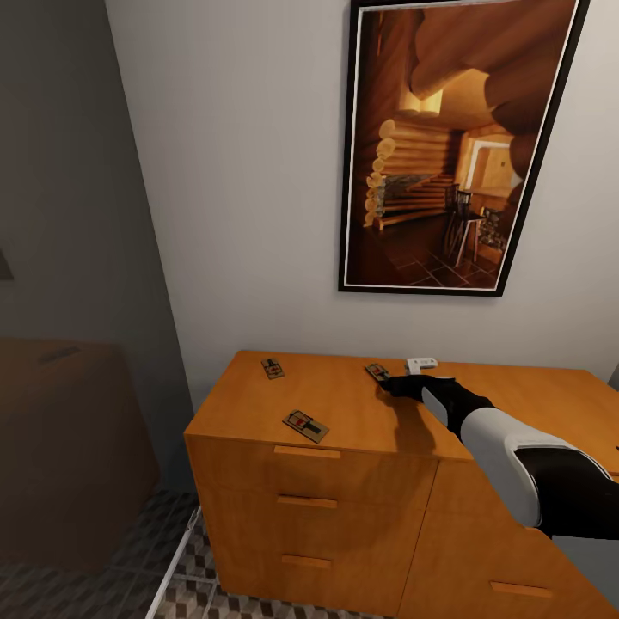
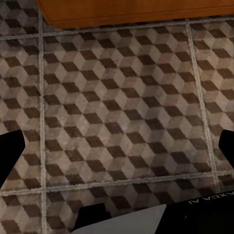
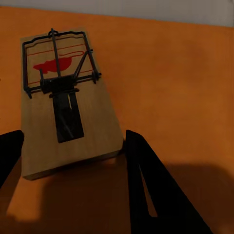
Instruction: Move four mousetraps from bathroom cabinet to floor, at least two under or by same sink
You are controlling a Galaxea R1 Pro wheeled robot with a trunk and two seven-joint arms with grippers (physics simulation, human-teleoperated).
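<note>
Mousetraps lie on the cabinet surface: one at the back left, one near the front edge, and a third in the right gripper. In the right wrist view that trap sits between the jaws, which have closed on its near end. The pickup looks to be in hand; next the jaws must lift the board by its long edges. The left gripper hangs above the tiled floor, jaws wide, holding nothing.
</note>
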